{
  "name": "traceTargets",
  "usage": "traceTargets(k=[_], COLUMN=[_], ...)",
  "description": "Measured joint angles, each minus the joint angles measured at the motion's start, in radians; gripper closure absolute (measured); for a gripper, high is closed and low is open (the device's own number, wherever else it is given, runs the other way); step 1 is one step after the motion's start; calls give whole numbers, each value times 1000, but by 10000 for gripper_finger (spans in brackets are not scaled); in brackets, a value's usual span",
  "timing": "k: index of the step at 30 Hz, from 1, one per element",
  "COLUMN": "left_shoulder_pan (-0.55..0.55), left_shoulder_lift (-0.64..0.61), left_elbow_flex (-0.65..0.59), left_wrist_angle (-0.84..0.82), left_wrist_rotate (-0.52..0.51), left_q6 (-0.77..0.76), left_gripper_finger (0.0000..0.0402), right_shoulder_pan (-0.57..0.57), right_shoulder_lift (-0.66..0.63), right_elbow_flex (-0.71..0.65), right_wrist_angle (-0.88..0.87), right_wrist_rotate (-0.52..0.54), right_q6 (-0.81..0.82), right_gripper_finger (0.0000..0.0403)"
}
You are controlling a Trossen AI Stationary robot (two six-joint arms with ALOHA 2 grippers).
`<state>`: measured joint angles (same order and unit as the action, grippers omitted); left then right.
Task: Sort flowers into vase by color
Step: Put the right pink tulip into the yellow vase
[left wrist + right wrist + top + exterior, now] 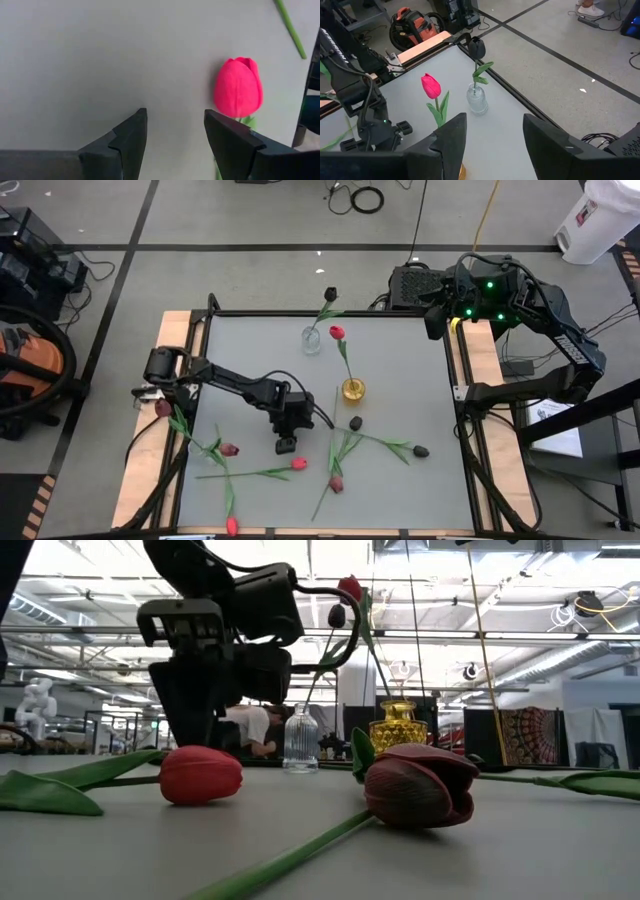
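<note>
Left gripper (pixel 286 445), fingers spread and empty, hangs low over the grey table (pixel 400 370), just beside a bright pink tulip (pixel 299 464) lying flat. Right gripper (pixel 492 135), likewise spread and empty, waits beyond the table's far right corner. Three vases: a clear vase (pixel 311 340) holding one black tulip (pixel 330 295), beside it a yellow vase (pixel 353 389) holding one pink tulip (pixel 337 332), and at the table's left edge another clear vase holding one dark red tulip. Roughly six more flowers lie loose around the left gripper. An orange vacuum (pixel 30 360) stands on the floor.
</note>
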<state>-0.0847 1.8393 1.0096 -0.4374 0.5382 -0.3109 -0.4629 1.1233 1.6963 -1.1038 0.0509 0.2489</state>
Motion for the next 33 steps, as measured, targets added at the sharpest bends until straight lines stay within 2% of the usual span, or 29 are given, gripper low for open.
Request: traceTargets(k=[19, 27, 33], left_shoulder_pan=[-48, -75, -96], left_shoulder_lift=[6, 6, 6], left_elbow_flex=[-5, -5, -5], left_wrist_angle=[-30, -19, -16], left_wrist_rotate=[175, 214, 202], left_q6=[-119, -155, -156], left_gripper_finger=[196, 196, 196], right_shoulder_pan=[0, 0, 0], right_shoulder_lift=[0, 0, 0], right_elbow_flex=[0, 0, 0], right_wrist_angle=[0, 0, 0], right_wrist_rotate=[0, 0, 0], right_q6=[0, 0, 0], right_gripper_finger=[215, 215, 215])
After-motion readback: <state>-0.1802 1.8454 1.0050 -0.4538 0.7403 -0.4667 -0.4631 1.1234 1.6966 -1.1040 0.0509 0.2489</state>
